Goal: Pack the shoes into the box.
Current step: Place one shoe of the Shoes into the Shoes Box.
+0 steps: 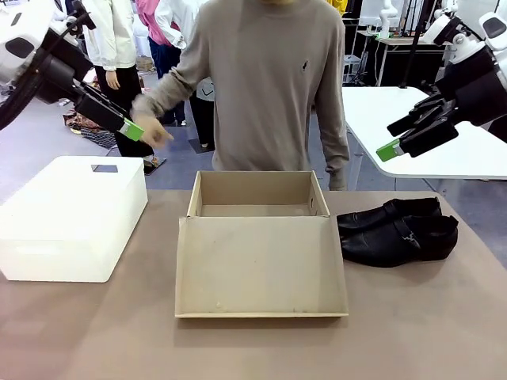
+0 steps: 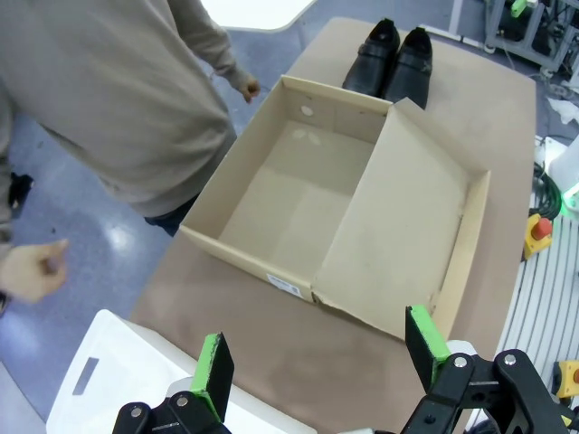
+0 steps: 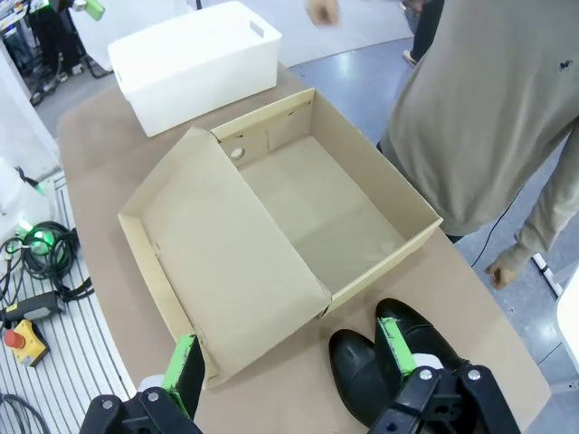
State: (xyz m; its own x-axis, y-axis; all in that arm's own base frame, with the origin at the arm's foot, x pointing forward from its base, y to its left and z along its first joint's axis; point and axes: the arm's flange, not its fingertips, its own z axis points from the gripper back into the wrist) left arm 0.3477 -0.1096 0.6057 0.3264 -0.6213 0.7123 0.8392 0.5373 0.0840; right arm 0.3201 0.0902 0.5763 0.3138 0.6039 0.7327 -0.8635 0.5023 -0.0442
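1. my left gripper (image 2: 318, 357) hangs high over the table (image 1: 412, 332), its two fingers spread wide with nothing between them. the box (image 2: 298, 194) lies ahead of it and below, and a white bin (image 2: 109, 380) sits almost under its fingertips.
2. my right gripper (image 3: 291, 354) is also spread and empty. the shoes (image 3: 355, 378) lie right beneath its fingers, with the box just beyond them.
3. i judge both are held up and back to leave the person's hand (image 1: 150, 131) room. it is just beside my left fingertips.
4. the box stands open with its lid folded flat toward me. that probably lets the shoes go in from above with no flap in the way. its inside is bare, so nothing is packed yet.
5. the shoes lie on the table side by side and touching, just outside the box's right wall, toes toward it. that puts them on my right gripper's side.
6. the box is matte tan cardboard with thin stiff walls, square corners and small round holes in one end wall.
7. the shoes are smooth black leather with a faint shine, rounded toes, low heels and a strap with a small metal buckle. i expect the leather to be a little slippery under my green pads.
8. the bin looks like smooth white plastic with rounded corners.
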